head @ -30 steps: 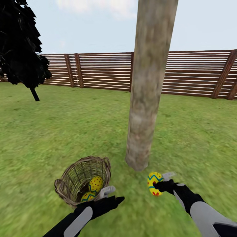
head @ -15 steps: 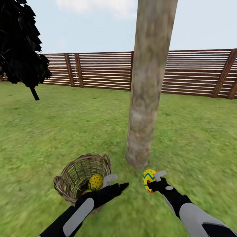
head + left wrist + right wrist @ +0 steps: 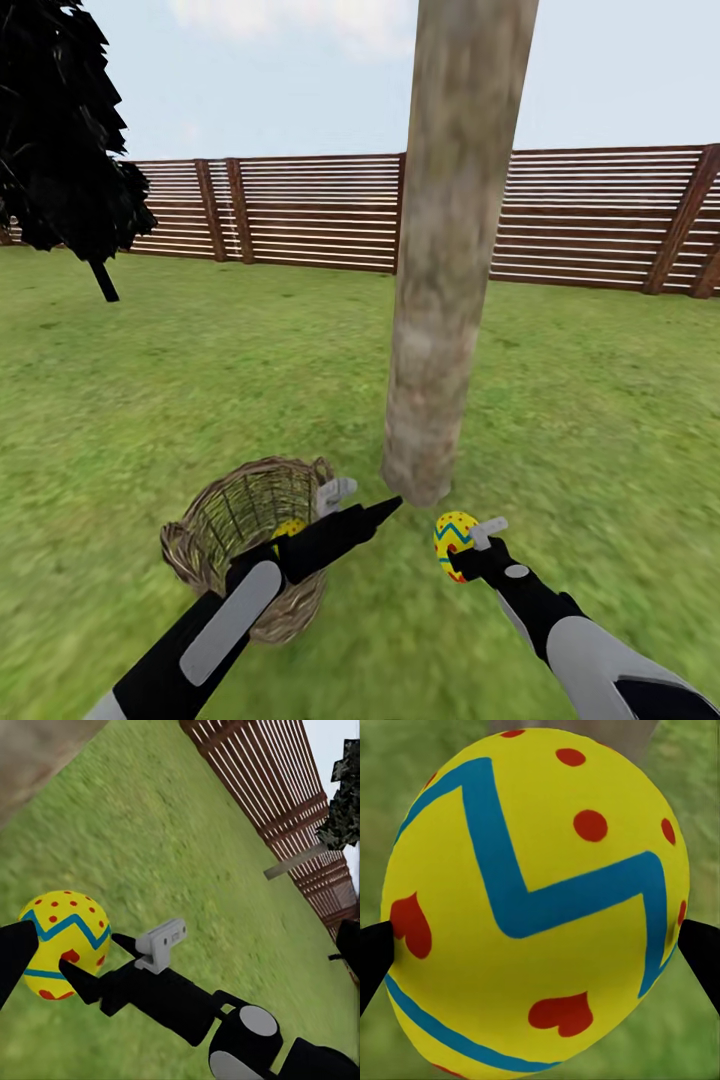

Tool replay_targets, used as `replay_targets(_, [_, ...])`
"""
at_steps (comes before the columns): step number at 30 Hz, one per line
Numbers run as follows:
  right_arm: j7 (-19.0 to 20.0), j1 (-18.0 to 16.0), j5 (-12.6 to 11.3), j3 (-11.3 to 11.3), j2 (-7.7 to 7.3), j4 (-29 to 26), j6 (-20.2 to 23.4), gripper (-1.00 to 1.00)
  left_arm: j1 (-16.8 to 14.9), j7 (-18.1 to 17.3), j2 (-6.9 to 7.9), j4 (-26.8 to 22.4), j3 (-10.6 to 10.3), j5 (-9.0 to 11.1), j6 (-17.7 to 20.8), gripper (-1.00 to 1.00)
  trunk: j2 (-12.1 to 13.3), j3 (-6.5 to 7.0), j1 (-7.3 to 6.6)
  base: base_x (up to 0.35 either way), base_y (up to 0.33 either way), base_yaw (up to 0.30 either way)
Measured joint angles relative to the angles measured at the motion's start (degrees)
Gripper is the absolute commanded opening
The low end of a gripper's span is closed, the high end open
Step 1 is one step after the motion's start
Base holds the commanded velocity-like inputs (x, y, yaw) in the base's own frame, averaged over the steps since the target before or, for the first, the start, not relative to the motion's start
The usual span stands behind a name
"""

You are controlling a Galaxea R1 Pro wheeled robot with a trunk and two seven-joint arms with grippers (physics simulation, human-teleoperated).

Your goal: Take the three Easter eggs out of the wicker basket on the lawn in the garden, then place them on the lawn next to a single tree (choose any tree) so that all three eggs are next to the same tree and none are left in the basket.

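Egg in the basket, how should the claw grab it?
Pinch the egg across its round sides, coming down from above through the basket's open top. The woven walls stand all around it, so there is no way in from the side.

Two eggs show: one (image 3: 455, 545) held above the grass, one (image 3: 290, 528) partly hidden inside the single basket (image 3: 215, 520). Three trees stand on the lawn (image 3: 200, 380), one pale trunk (image 3: 445, 250) and two dark-leaved trees (image 3: 60, 130). One slatted fence (image 3: 320, 215) runs behind, and two grippers are in view.
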Motion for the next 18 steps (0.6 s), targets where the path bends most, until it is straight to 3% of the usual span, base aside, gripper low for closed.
replay_targets(3, [-0.85,0.00,-0.12,0.07,0.06,0.07,0.22,-1.00,0.00,-0.01,-0.03,-0.10,0.00,0.86,0.01,1.00,-1.20,-0.54,0.66,0.000,0.000,0.000])
replay_targets(5, [-5.48,0.01,-0.10,0.12,0.21,0.08,0.85,-1.00,0.00,-0.07,-0.04,-0.15,0.00,1.23,0.02,1.00,-1.57,-0.94,0.88,0.000,0.000,0.000])
replay_targets(7, [-7.72,0.01,-0.02,0.15,0.24,0.07,0.97,-1.00,0.00,-1.26,-0.03,-0.15,-0.07,1.28,0.01,1.00,-1.60,-1.39,0.94,0.000,0.000,0.000])
replay_targets(18, [-8.21,-0.04,0.58,0.16,0.11,-0.17,0.75,-1.00,0.00,-2.52,-0.10,-0.03,-0.21,1.27,0.00,1.00,-1.75,-3.83,1.22,0.000,0.000,0.000])
